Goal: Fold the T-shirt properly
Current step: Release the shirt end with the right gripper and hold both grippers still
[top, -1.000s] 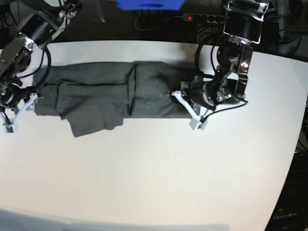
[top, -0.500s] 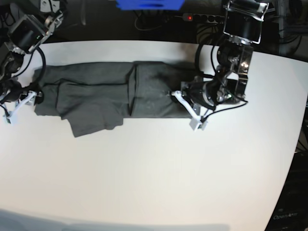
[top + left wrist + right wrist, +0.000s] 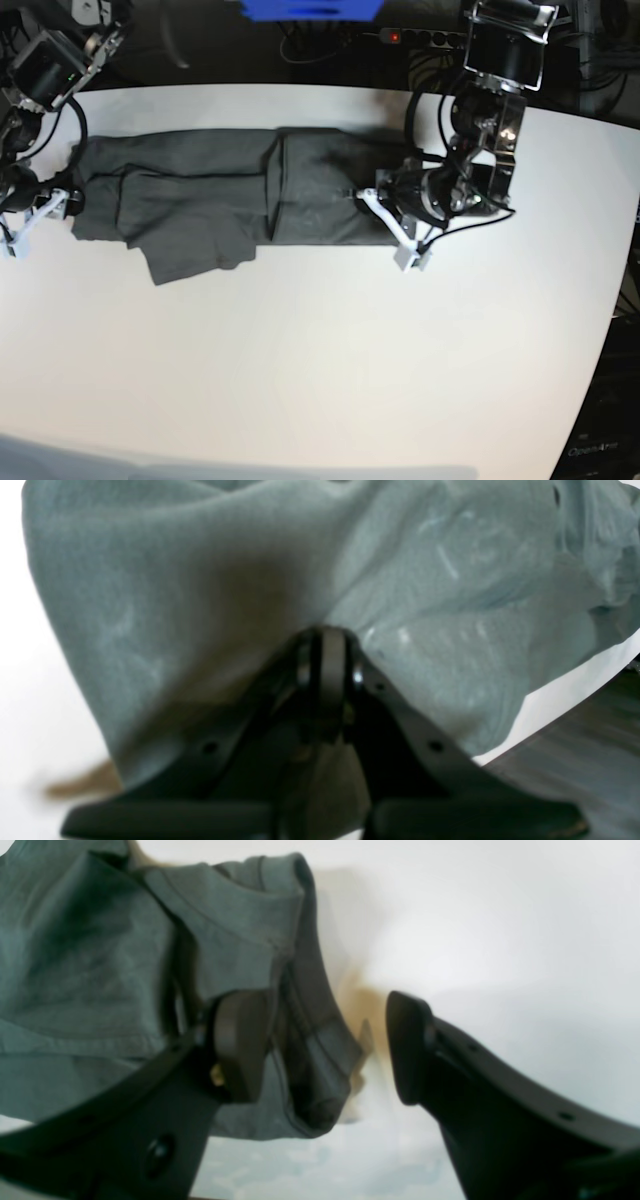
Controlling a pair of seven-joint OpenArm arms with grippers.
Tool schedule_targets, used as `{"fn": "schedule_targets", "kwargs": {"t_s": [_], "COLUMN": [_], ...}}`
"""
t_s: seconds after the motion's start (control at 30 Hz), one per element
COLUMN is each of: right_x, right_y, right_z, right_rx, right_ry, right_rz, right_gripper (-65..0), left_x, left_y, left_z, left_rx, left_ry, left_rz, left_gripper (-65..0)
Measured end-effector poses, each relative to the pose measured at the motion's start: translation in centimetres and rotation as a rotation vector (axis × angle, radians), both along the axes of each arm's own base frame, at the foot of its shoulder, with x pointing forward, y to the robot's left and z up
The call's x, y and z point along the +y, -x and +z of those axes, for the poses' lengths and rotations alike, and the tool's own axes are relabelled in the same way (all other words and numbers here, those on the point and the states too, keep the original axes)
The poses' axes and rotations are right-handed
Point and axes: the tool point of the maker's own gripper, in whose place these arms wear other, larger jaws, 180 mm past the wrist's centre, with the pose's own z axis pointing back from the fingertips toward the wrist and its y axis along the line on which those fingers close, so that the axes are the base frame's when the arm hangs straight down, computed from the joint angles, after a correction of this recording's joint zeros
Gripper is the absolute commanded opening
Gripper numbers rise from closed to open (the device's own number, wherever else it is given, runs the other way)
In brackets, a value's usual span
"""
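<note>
The dark grey T-shirt (image 3: 230,195) lies as a long folded band across the far half of the white table (image 3: 320,370), with one flap hanging toward the front at its left part. My left gripper (image 3: 382,208) is at the band's right end, shut on a pinch of the T-shirt (image 3: 200,580); in the left wrist view the gripper (image 3: 325,642) has its jaws pressed together in the cloth. My right gripper (image 3: 48,205) is at the band's left end, open. In the right wrist view the gripper (image 3: 325,1050) straddles a folded hem end of the T-shirt (image 3: 90,965).
A power strip (image 3: 425,38) with a red light, cables, and a blue object (image 3: 310,9) sit beyond the table's far edge. The table's edge curves away on the right (image 3: 625,260).
My right arm has shifted toward the back of the table, and its gripper has moved slightly down at the shirt's left end. The left arm and the shirt have stayed put.
</note>
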Motion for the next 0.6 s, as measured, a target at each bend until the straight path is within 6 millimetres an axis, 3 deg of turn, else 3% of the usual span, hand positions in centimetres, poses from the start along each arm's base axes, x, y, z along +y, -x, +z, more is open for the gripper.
{"fn": "schedule_targets", "kwargs": {"t_s": [0.23, 0.6], "right_x": [1.4, 1.9], "right_y": [-0.6, -0.7], "right_z": [-0.4, -0.8], "right_rx": [0.014, -0.003], "right_ry": [0.004, 0.006], "right_rz": [0.065, 0.084], "right_gripper": [-26.4, -26.3], "left_x": [0.0, 0.1], "left_y": [0.1, 0.2], "left_z": [0.0, -0.2], "left_rx": [-0.002, -0.001], "left_ry": [0.001, 0.003], "left_rz": [0.003, 0.008], "left_gripper": [-62.6, -62.6]}}
